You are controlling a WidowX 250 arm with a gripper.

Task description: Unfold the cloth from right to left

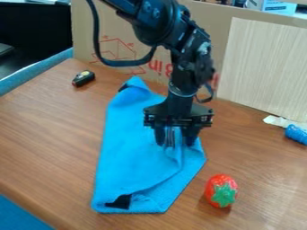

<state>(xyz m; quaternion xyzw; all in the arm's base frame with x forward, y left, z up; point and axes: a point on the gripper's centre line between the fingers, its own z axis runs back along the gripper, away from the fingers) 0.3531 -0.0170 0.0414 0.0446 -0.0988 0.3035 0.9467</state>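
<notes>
Cloth of bright blue, soft-looking fabric (129,157) lies folded lengthwise on the brown wood-grained table (48,134), centre stage, its layers overlapping near the bottom, where a small black patch (120,202) shows. And here's the black two-finger gripper (176,143), down at the right-hand part of the fabric, jaws spread apart, a ruck of blue rising between them! Nothing looks firmly pinched from this angle. This should be a featherweight to lift, limp and floppy, nothing to break; the trick is catching one layer, not two. Where to grab? I'd go for that raised ruck by the right edge: close on the upper layer, ease it up, then carry it leftward in a low arc so it opens out flat. Grip too deep and the whole bundle comes along; too shallow and the slack slides free. And mind the red toy strawberry with its green top (221,191), sitting just off the lower right edge, a possible snag if the fabric swings wide!
</notes>
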